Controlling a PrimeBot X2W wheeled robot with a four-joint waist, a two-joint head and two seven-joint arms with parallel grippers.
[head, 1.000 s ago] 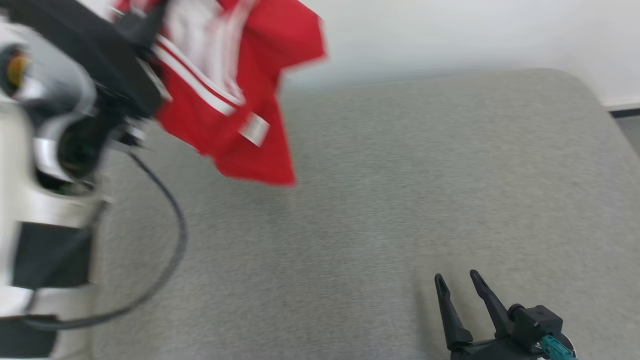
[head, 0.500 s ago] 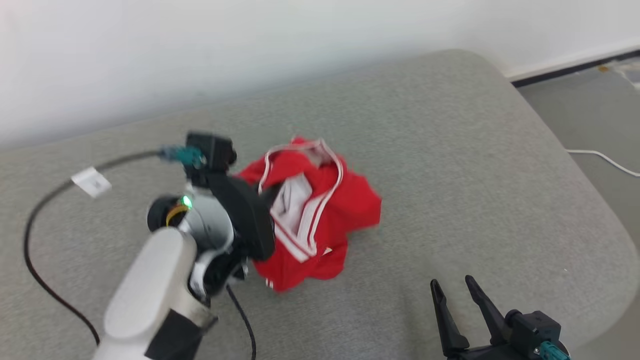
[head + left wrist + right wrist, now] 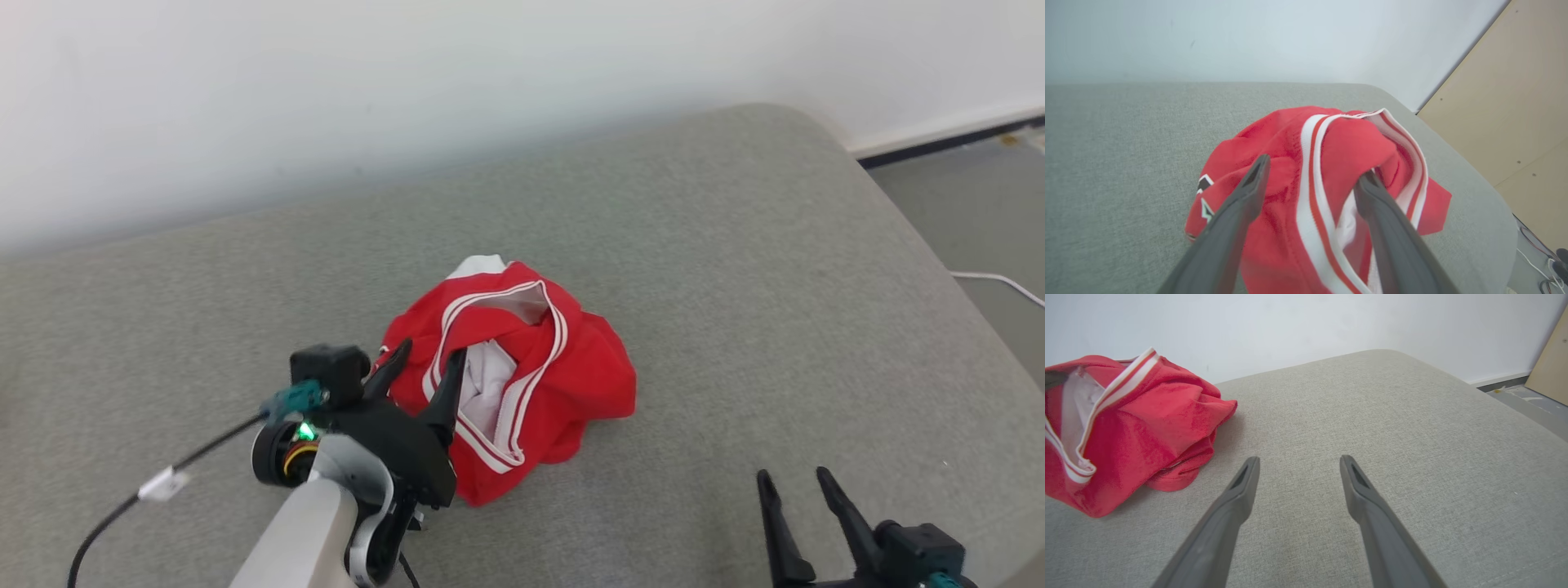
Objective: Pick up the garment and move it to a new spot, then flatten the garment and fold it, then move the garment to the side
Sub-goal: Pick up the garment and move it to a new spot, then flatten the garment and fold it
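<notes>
Garment [image 3: 589,369] now down, left pincer [image 3: 431,349] wide

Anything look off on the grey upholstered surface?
The red garment with white stripes lies in a crumpled heap on the grey upholstered surface, waistband gaping, not flat. The left gripper is open over its edge. Nothing looks torn or spilled.

We can read no words, numbers or brand names anywhere. The red garment [image 3: 1339,147] carries two small black-and-white patches [image 3: 1205,182] near its edge in the left wrist view, but we cannot make out any letters on them. A small white tag [image 3: 163,484] sits on the black cable [image 3: 216,445] in the head view; it is too small for us to read.
</notes>
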